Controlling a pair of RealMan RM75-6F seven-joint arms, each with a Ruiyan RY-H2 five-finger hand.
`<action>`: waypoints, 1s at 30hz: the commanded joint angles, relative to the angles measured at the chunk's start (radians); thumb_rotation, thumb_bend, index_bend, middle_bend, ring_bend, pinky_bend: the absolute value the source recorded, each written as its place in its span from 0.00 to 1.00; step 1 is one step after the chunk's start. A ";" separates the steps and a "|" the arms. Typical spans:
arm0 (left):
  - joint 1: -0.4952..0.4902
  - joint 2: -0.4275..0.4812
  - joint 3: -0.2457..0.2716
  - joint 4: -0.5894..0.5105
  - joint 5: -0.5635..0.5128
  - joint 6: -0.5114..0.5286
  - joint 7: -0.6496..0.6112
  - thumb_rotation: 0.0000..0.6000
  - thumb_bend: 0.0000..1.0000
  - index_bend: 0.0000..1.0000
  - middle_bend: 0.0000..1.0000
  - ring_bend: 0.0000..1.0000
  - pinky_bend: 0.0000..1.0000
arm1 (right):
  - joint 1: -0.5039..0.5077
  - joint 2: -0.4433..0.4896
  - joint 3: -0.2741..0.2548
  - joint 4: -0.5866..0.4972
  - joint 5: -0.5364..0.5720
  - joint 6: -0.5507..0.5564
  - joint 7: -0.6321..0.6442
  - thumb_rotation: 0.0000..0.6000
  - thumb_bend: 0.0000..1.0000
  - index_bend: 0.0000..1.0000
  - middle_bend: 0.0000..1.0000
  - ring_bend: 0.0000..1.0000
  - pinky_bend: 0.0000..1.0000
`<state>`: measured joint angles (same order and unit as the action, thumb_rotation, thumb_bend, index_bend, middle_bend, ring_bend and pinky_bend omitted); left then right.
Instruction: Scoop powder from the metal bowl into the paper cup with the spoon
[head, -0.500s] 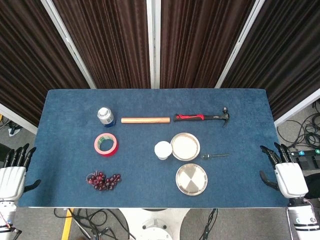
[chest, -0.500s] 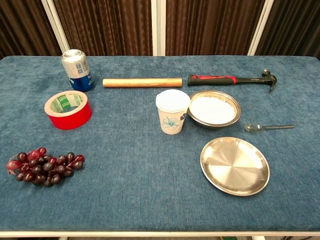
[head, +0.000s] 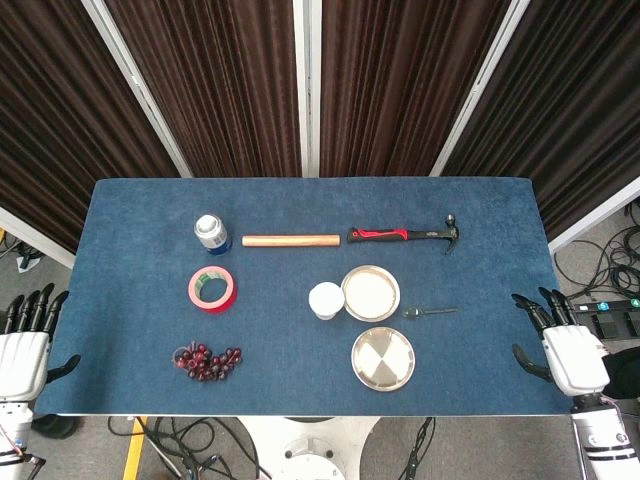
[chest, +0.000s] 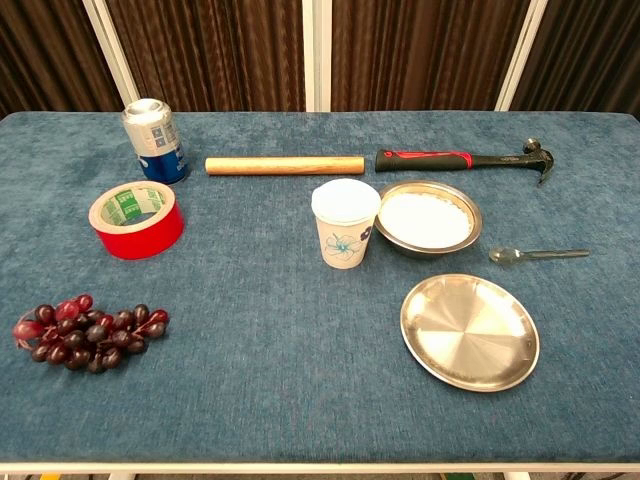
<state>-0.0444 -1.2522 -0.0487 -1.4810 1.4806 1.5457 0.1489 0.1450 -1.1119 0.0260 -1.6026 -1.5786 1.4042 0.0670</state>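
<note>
two empty hands, one untouched spoon

both hands are at the table's near corners, fingers spread and holding nothing: the left hand (head: 22, 345) beyond the left edge, the right hand (head: 570, 350) over the right edge. neither shows in the chest view.

the spoon (chest: 535, 255) lies flat on the blue cloth, bowl end pointing toward the metal bowl (chest: 430, 219), handle toward the right edge. the metal bowl holds white powder and stands just beside the paper cup (chest: 345, 223), which is upright on its left. a flat metal plate (chest: 470, 331) lies near the spoon, toward the robot.

nothing of the task looks begun. the right hand is the nearer one to the spoon, so the pickup probably falls to it.

risks, as i judge them: the spoon is thin and lies flush on soft cloth, so fingers may slide over it or push it away instead of lifting it. the cup looks light and stands close to the bowl; a careless sweep of the arm or spoon could tip it. a tilted spoon on the way across would spill powder onto the cloth.
</note>
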 joint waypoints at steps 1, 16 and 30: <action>0.001 -0.001 0.001 0.002 0.000 0.001 -0.001 1.00 0.10 0.14 0.10 0.05 0.04 | 0.042 0.009 0.002 -0.015 -0.009 -0.058 -0.008 1.00 0.26 0.14 0.24 0.00 0.00; 0.001 0.004 0.001 -0.004 -0.004 -0.006 -0.005 1.00 0.10 0.14 0.10 0.05 0.04 | 0.340 -0.242 0.078 0.185 0.154 -0.490 -0.220 1.00 0.19 0.31 0.34 0.03 0.00; 0.005 0.002 0.003 -0.003 -0.016 -0.016 -0.010 1.00 0.10 0.14 0.10 0.05 0.04 | 0.357 -0.400 0.075 0.382 0.231 -0.472 -0.292 1.00 0.22 0.43 0.45 0.10 0.00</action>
<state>-0.0393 -1.2507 -0.0451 -1.4841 1.4646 1.5295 0.1385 0.5011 -1.5053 0.1015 -1.2268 -1.3531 0.9318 -0.2256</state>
